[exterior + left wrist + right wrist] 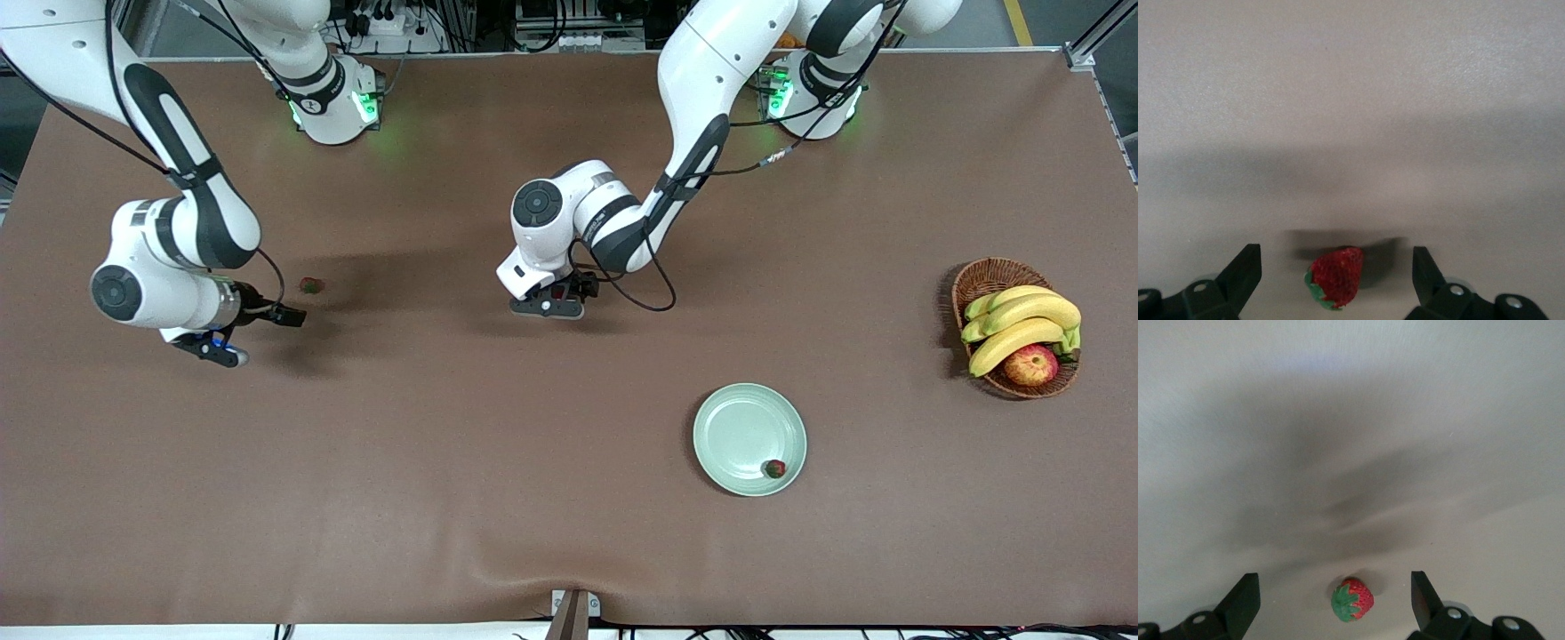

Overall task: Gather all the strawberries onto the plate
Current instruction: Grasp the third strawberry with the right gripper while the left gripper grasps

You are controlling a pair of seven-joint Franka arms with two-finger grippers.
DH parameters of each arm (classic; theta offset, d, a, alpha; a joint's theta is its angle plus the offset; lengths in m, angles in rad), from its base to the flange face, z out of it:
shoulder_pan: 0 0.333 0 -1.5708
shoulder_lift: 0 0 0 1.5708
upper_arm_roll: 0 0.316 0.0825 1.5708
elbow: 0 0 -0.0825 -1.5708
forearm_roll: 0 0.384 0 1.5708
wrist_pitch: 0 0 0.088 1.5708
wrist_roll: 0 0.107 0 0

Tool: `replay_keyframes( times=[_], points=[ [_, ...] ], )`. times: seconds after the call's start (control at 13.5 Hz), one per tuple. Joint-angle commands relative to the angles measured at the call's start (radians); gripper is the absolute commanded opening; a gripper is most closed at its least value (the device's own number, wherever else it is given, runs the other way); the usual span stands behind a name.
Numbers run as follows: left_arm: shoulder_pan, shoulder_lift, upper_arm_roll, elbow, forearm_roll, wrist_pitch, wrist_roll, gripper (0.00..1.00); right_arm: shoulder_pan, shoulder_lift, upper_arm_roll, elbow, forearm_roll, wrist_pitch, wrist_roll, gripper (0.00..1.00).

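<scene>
Nearest the camera, the round pale mint-green glossy plate (749, 438) held one tiny red strawberry (775, 468) at its five o'clock rim. Two more lay on the brown surface (444, 462): one (1335, 278) between the left claw's (1337, 273) wide fingers, one (1353, 599) under the wide right claw (1335, 595). Light, probably slippery; pinch each gently across its belly.

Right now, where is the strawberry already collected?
In the front view it lies in the plate, at the rim nearest the camera: strawberry, toward the right.
</scene>
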Motion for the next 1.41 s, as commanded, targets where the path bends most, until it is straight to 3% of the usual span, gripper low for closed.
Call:
replay_keyframes(
  times=[0.0,0.15,0.3,0.52,0.89,0.96,1.04,1.11,1.33],
  points=[
    [-0.012,0.011,0.005,0.015,0.017,0.000,-0.017,0.95,-0.012,-0.057,0.017,-0.118,-0.011,0.069,-0.002,0.97],
    [-0.012,0.011,0.003,0.015,0.009,0.000,-0.020,0.74,-0.010,-0.070,0.019,-0.148,-0.009,0.070,0.001,0.85],
    [-0.012,0.011,0.002,0.014,0.009,-0.001,-0.029,0.56,-0.009,-0.085,0.020,-0.171,-0.009,0.070,0.001,0.63],
    [-0.019,0.011,0.002,0.002,0.009,-0.009,-0.029,0.53,-0.007,-0.082,0.020,-0.172,-0.009,0.073,0.001,0.37],
    [-0.021,0.005,0.002,-0.017,0.009,-0.012,-0.027,0.53,-0.003,-0.070,0.020,-0.172,-0.009,0.098,0.001,0.41],
    [-0.019,0.004,0.000,-0.017,0.009,-0.012,-0.029,0.41,-0.003,-0.068,0.019,-0.172,-0.009,0.098,0.001,0.41],
    [-0.019,0.002,0.000,-0.017,0.009,-0.015,-0.031,0.12,-0.003,-0.064,0.019,-0.172,-0.009,0.098,0.001,0.41],
    [-0.019,0.000,0.000,-0.015,0.009,-0.030,-0.029,0.00,-0.001,-0.061,0.019,-0.172,-0.009,0.099,0.001,0.41],
    [-0.012,-0.012,-0.001,-0.012,0.003,-0.049,-0.029,0.00,-0.001,-0.053,0.019,-0.172,-0.009,0.106,0.001,0.37]
  ],
)
